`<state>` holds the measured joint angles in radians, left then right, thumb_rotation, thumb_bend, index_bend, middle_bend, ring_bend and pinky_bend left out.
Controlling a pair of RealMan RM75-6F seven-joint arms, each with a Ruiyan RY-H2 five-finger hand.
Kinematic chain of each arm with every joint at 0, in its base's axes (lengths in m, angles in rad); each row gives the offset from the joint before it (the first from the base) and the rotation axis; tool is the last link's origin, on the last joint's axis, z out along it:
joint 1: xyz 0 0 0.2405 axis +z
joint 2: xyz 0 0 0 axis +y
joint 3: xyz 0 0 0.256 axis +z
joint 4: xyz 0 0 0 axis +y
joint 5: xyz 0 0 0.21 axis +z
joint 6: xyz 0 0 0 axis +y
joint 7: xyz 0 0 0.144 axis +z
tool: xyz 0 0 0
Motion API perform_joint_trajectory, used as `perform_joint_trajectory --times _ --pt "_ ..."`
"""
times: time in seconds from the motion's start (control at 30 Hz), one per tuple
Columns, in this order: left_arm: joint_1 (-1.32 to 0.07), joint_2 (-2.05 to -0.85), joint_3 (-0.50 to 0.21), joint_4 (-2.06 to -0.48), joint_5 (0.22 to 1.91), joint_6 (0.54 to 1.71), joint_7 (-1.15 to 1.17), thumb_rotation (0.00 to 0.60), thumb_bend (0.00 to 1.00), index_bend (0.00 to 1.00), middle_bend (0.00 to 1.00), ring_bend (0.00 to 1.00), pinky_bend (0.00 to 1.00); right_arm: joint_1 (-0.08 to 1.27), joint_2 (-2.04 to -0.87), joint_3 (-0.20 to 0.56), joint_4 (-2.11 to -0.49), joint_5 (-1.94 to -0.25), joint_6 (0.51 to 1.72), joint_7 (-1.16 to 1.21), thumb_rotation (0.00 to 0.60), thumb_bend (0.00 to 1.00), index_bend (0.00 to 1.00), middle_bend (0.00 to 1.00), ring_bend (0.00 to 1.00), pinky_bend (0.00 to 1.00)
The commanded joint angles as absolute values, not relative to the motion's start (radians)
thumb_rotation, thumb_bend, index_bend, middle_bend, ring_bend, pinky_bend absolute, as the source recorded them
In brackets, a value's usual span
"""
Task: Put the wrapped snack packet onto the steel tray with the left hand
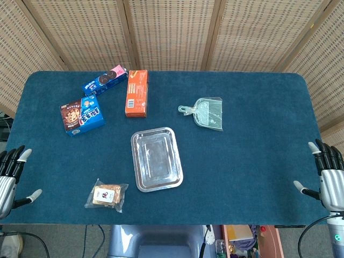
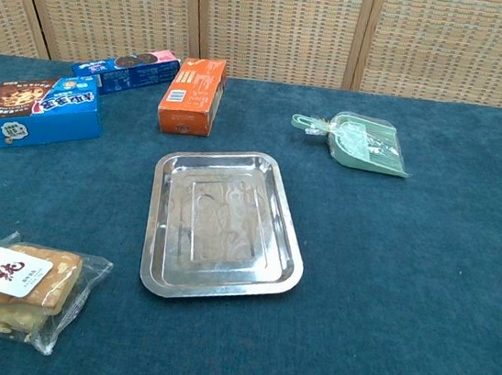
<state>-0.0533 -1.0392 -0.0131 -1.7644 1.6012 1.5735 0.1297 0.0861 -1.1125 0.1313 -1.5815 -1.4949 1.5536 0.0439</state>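
The wrapped snack packet (image 1: 107,195) (image 2: 20,288) lies flat on the blue cloth near the table's front edge, clear wrap over brown biscuits with a white label. The steel tray (image 1: 156,159) (image 2: 222,222) sits empty at mid-table, just right of the packet. My left hand (image 1: 11,176) hangs off the table's left edge, fingers spread, holding nothing, well left of the packet. My right hand (image 1: 327,176) is at the right edge, fingers apart and empty. Neither hand shows in the chest view.
At the back left lie a blue snack box (image 1: 82,115) (image 2: 44,110), a blue-pink cookie pack (image 1: 105,80) (image 2: 126,68) and an orange box (image 1: 136,92) (image 2: 192,96). A wrapped green dustpan (image 1: 203,112) (image 2: 357,141) lies back right of the tray.
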Motion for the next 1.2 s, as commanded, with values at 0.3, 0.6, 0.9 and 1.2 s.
perform_joint_trajectory --times 0.3,0.6,0.9,1.2 --pt "-0.129 -1.055 0.049 -1.739 1.682 1.405 0.124 0.600 0.00 0.00 0.00 0.00 0.00 0.086 -1.100 0.133 -1.601 -1.474 1.536 0.050 0.600 0.00 0.00 0.00 0.00 0.00" --pt "-0.337 -1.243 0.072 -1.632 1.679 0.999 0.193 0.600 0.00 0.00 0.00 0.00 0.00 0.096 -1.094 0.144 -1.590 -1.439 1.503 0.072 0.600 0.00 0.00 0.00 0.00 0.00" --pt "-0.407 -1.388 0.053 -1.568 1.609 0.888 0.228 0.600 0.00 0.09 0.08 0.03 0.21 0.098 -1.091 0.147 -1.584 -1.429 1.495 0.085 0.600 0.00 0.00 0.00 0.00 0.00" --pt "-0.416 -1.456 0.013 -1.525 1.582 0.965 0.203 0.600 0.05 0.54 0.50 0.37 0.48 0.101 -1.085 0.156 -1.573 -1.408 1.479 0.123 0.600 0.00 0.00 0.00 0.00 0.00"
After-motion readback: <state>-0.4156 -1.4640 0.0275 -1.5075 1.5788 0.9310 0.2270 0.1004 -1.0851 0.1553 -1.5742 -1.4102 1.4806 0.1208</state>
